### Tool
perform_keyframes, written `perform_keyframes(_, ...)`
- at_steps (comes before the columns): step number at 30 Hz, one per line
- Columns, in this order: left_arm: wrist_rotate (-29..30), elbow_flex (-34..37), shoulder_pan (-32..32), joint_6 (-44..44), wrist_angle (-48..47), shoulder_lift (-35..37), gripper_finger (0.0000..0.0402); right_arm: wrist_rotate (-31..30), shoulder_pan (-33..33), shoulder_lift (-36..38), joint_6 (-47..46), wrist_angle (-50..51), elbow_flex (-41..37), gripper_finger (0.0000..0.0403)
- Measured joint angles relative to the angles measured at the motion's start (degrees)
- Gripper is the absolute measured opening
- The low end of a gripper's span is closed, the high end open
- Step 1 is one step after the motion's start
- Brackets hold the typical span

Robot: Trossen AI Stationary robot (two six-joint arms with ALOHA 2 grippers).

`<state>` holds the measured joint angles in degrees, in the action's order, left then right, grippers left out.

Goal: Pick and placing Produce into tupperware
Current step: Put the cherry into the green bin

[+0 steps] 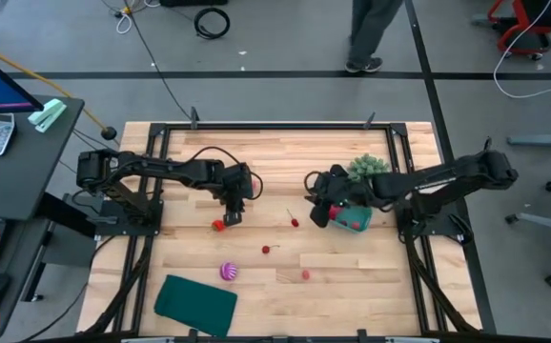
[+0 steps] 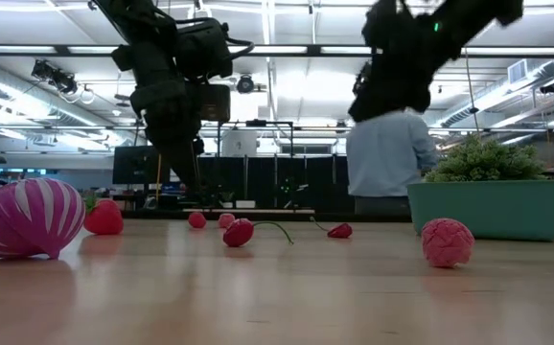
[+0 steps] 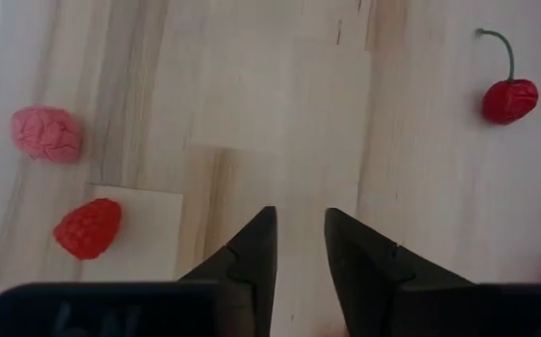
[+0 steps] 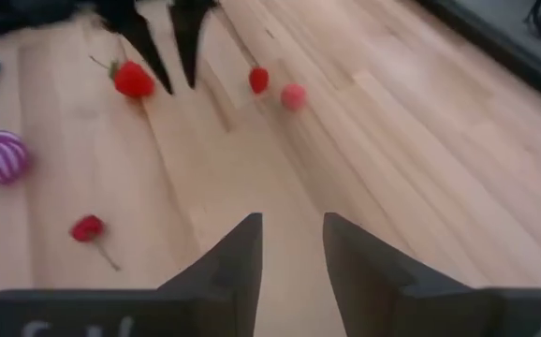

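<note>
The produce lies scattered on the wooden table: a strawberry (image 1: 218, 226), two cherries (image 1: 294, 223) (image 1: 266, 250), a pink berry (image 1: 305, 274) and the purple-and-pink striped ball (image 1: 228, 272). The teal tupperware (image 1: 356, 219) stands at the right, next to the green bushy clump (image 1: 366, 169). My left gripper (image 1: 234, 208) hangs open just above the table, close beside the strawberry. In its wrist view a pink berry (image 3: 48, 133), a red berry (image 3: 88, 227) and a cherry (image 3: 509, 98) lie ahead. My right gripper (image 1: 317, 198) is open and empty, at the tupperware's left side.
A flat dark teal sheet (image 1: 195, 303) lies at the table's near left. A black frame (image 1: 275, 127) runs around the table. A person (image 1: 371, 33) stands beyond the far edge. A cherry lies between the two grippers.
</note>
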<state>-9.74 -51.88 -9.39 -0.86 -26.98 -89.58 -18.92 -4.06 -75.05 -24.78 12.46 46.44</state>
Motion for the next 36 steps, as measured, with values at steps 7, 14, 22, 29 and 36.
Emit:
perform_keyframes(7,0.0,0.0,-0.09,0.02,0.65,0.0,0.0085,10.45,5.08,-6.34,8.7,-15.89,-5.61,0.0145)
perform_keyframes(14,-0.01,0.0,-0.09,0.04,0.96,0.0,0.0085,16.47,6.32,-18.2,12.81,-20.07,-0.25,0.0163)
perform_keyframes(22,-0.02,-0.02,-0.09,0.17,1.23,0.0,0.0079,17.78,6.3,-28.94,12.83,-7.03,12.01,0.017)
perform_keyframes(29,-0.02,-0.04,-0.09,0.65,1.51,0.0,0.0074,13.73,6.3,-31.6,10.35,2.93,17.85,0.017)
perform_keyframes(36,-0.02,-0.04,-0.09,0.61,1.58,0.0,0.0079,14.52,6.3,-32.37,2.74,4.3,16.5,0.017)
